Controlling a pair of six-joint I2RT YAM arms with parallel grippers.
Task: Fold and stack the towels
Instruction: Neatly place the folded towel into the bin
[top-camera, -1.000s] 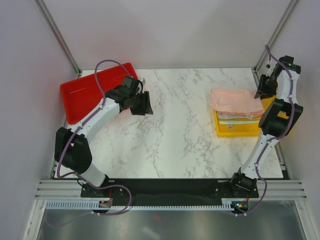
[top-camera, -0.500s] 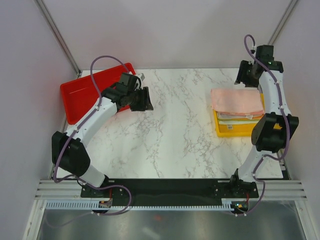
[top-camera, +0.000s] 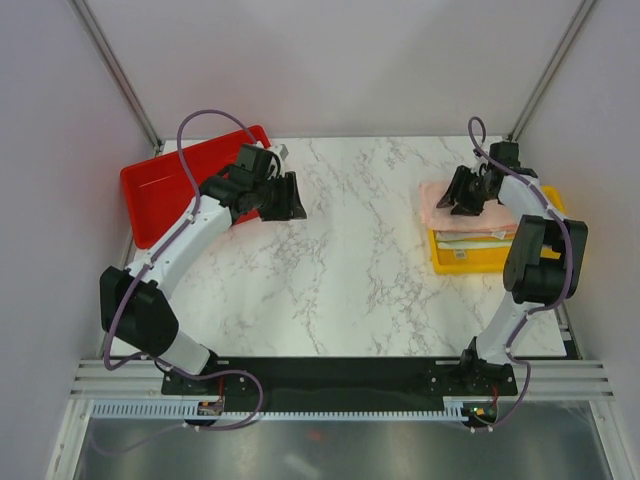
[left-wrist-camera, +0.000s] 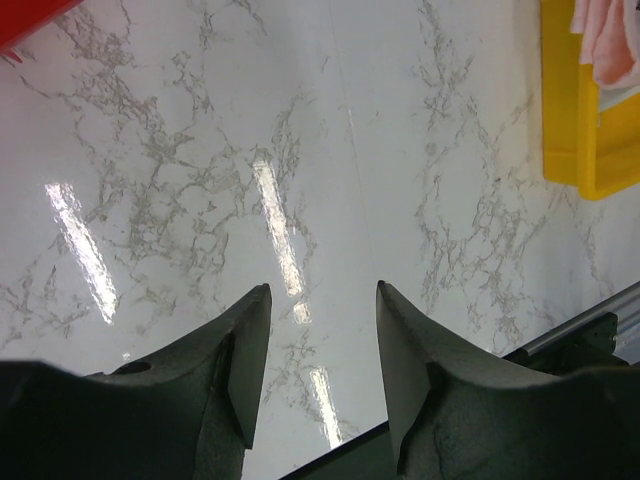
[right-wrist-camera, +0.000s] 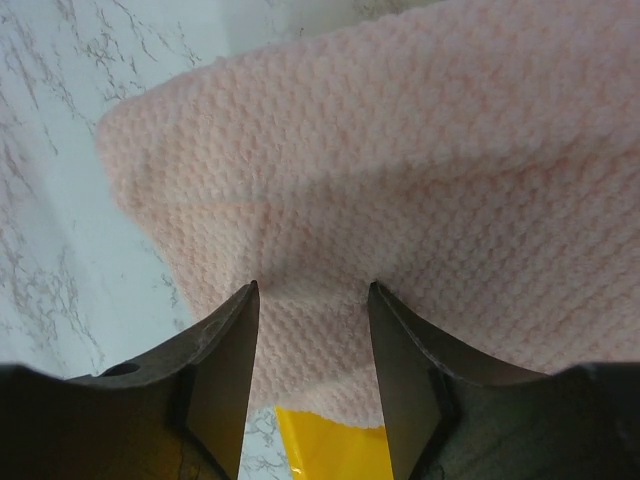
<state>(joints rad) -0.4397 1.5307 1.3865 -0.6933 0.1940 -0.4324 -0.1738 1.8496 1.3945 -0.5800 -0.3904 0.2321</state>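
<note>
Towels (top-camera: 470, 237): stacked in yellow tray (top-camera: 480, 262) at right edge of table (top-camera: 350, 280), toward far-right corner. Peach-pink top towel (top-camera: 438, 212) folded flat, reaching slightly past tray's left wall. Paler layers showing beneath at near side of stack; prints not readable from above.

Right gripper (top-camera: 452, 198): low over left part of top towel, arm bent in from right edge of table. From wrist camera (right-wrist-camera: 312, 287): jaws apart, both fingers (right-wrist-camera: 215, 380) pointing down at waffle-textured top towel (right-wrist-camera: 420, 170). Small crease and shadow in cloth right between tips. Nothing clamped; actual contact with cloth not certain. Rounded towel corner toward upper left of that view, bare marble beyond, sliver of yellow tray (right-wrist-camera: 330, 455) under towel's edge at bottom.

Left gripper (top-camera: 292, 198): above bare marble near far-left corner, just beside red tray (top-camera: 160, 195), well apart from stack. From wrist camera (left-wrist-camera: 322, 290): jaws apart, nothing between them, only veined marble with light streaks below. Corner of red tray (left-wrist-camera: 20, 12) at upper left of that view; yellow tray (left-wrist-camera: 570, 120) with pink cloth hanging over its rim at upper right.

Red tray set at an angle at far-left corner of table, no cloth visible in its exposed part.
</note>
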